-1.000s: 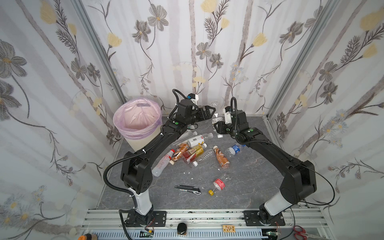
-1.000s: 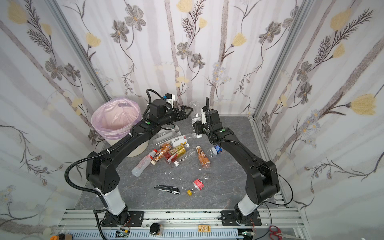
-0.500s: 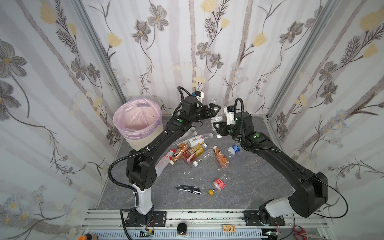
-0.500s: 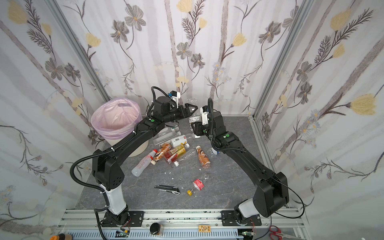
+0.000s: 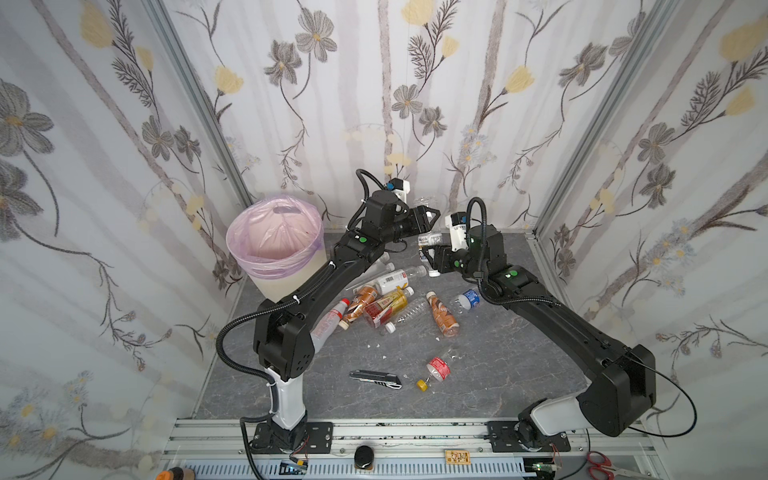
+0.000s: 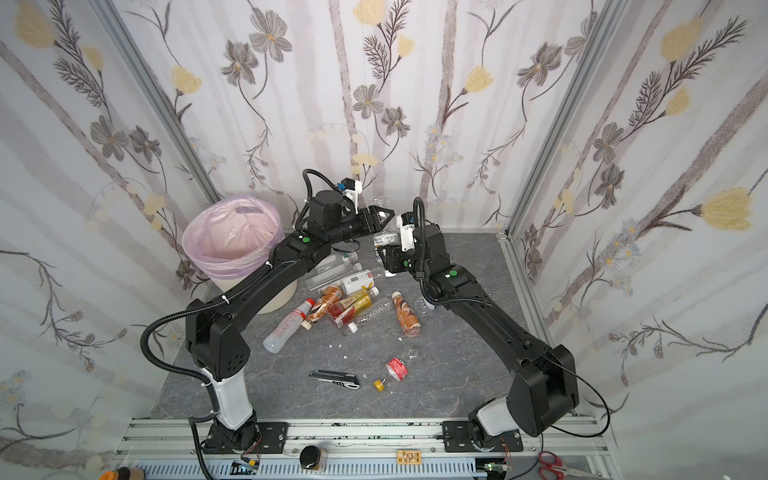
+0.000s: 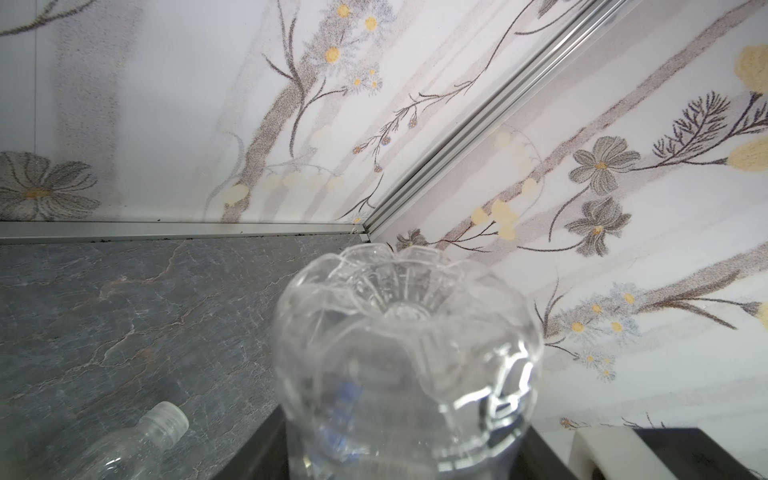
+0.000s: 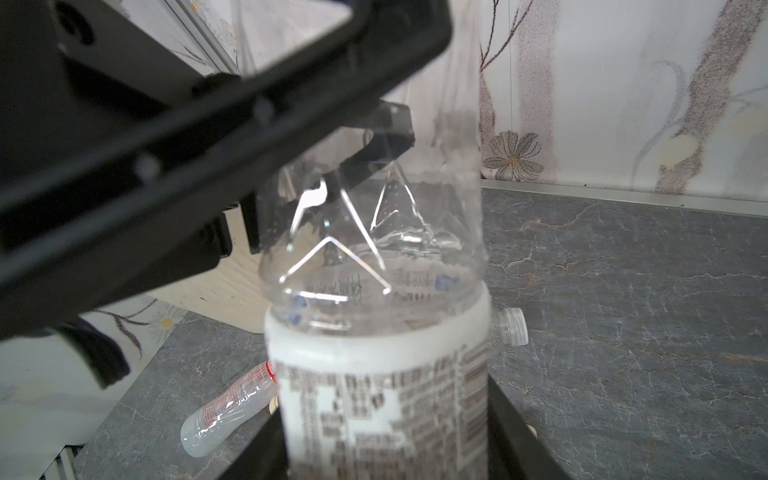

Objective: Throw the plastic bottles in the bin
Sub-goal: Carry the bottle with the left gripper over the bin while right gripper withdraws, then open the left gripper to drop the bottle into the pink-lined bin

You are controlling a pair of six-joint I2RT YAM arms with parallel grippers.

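While the white-labelled bottle (image 5: 430, 240) hangs above the worktop (image 5: 498, 365) at 12 o'clock, clear base toward the back wall and cap toward the robot, a handover looks under way. The right pincer (image 5: 430, 257) pinches the bottle near its neck. The left pincer (image 5: 431, 224) has its jaws on either side of the clear end beyond the label, though I cannot tell whether they press yet. To do this well, the left jaws should settle firmly on the ribbed clear wall before the right ones let go, because thin plastic dents and slips. The right arm should then back straight out toward 5 o'clock without dragging the cap. After that comes a swing to the bin (image 5: 270, 286) at 10 o'clock, letting go only above its pink liner. The other plastic bottles (image 5: 382, 305) lie heaped at the centre. Compared with a second ago, the left jaws stand far narrower, and both wrists sit in much the same place near the back wall. The heap and bin are unchanged.
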